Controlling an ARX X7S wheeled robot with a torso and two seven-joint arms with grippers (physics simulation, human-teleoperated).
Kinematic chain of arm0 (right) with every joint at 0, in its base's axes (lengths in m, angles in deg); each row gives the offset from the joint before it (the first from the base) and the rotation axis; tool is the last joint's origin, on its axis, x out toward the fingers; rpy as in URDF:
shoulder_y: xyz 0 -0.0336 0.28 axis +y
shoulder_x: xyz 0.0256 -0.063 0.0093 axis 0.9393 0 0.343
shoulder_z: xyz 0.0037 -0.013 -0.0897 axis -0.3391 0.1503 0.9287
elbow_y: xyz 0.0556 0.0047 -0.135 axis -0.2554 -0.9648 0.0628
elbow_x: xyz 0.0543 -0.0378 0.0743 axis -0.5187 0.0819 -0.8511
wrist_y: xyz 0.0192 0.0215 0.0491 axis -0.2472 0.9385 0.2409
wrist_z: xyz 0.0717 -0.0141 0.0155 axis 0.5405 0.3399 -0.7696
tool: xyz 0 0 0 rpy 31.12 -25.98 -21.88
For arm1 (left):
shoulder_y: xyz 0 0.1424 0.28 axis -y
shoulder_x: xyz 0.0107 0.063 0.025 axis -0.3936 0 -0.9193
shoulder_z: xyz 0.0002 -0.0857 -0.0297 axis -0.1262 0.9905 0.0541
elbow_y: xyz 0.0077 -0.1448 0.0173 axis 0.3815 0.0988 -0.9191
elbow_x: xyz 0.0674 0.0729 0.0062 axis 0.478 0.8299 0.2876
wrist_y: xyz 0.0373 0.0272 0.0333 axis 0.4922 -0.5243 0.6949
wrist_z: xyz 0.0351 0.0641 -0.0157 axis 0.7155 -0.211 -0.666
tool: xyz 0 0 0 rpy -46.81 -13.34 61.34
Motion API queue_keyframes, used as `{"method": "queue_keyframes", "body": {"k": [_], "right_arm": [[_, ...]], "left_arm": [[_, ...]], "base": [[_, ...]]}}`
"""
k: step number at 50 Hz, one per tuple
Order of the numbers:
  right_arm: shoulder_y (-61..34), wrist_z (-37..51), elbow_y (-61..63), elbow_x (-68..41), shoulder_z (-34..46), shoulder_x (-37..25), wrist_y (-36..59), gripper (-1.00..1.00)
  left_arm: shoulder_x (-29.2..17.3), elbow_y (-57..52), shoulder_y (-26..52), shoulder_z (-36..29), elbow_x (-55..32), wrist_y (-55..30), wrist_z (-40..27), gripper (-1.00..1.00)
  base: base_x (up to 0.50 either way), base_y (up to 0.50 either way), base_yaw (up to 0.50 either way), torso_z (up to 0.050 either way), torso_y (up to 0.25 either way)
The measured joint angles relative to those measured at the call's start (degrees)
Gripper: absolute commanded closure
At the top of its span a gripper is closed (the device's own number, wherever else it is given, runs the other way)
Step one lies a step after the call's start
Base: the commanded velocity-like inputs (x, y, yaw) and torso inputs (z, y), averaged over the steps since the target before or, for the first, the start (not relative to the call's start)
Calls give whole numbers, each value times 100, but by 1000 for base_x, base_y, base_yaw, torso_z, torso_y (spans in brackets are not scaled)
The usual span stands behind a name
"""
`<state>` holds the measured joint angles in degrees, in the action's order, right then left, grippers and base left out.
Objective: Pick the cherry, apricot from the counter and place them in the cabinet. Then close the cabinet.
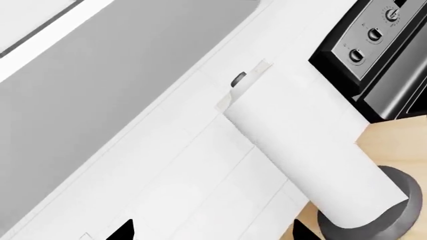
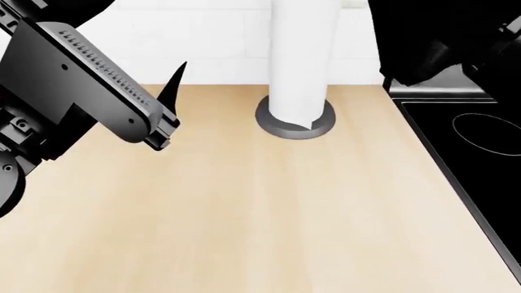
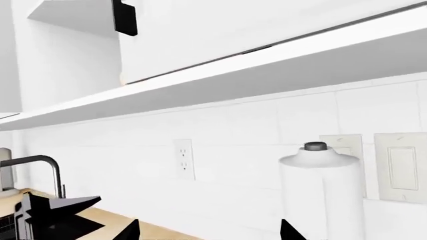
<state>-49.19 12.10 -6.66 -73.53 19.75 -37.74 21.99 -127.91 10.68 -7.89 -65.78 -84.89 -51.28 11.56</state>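
Neither the cherry nor the apricot shows in any view. The light-beige counter (image 2: 244,213) is bare in front of me. My left gripper (image 1: 213,232) is open with nothing between its black fingertips (image 1: 123,231); it hangs above the counter's left part, facing the tiled wall and a paper-towel roll (image 1: 313,155). My right gripper (image 3: 210,232) is also open and holds nothing. It is raised and faces the wall below the white upper cabinet (image 3: 220,35). A dark gap runs along the cabinet's lower edge; I cannot tell how its door stands.
The paper-towel roll (image 2: 303,55) stands upright on a dark round base (image 2: 281,125) at the back of the counter. A black stovetop (image 2: 480,152) borders the counter on the right, its knob panel (image 1: 373,35) beside the roll. A faucet (image 3: 40,165) and wall outlets (image 3: 183,160) are also in view.
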Motion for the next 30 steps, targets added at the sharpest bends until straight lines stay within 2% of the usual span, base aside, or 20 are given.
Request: {"method": "queue_keyframes", "body": {"k": [12,30], "right_arm": [[-373,371,-339,508,683,241,369,-100],[-531,710,-399,895,1298,317,794,-100]], "left_arm": [[46,22,82,-35,-5,-35,-3,-100],[50,22,133,-21,-37,-81,-12,-100]], "base": [[-1,162,0,0,0],[-2,383,0,0,0]]}}
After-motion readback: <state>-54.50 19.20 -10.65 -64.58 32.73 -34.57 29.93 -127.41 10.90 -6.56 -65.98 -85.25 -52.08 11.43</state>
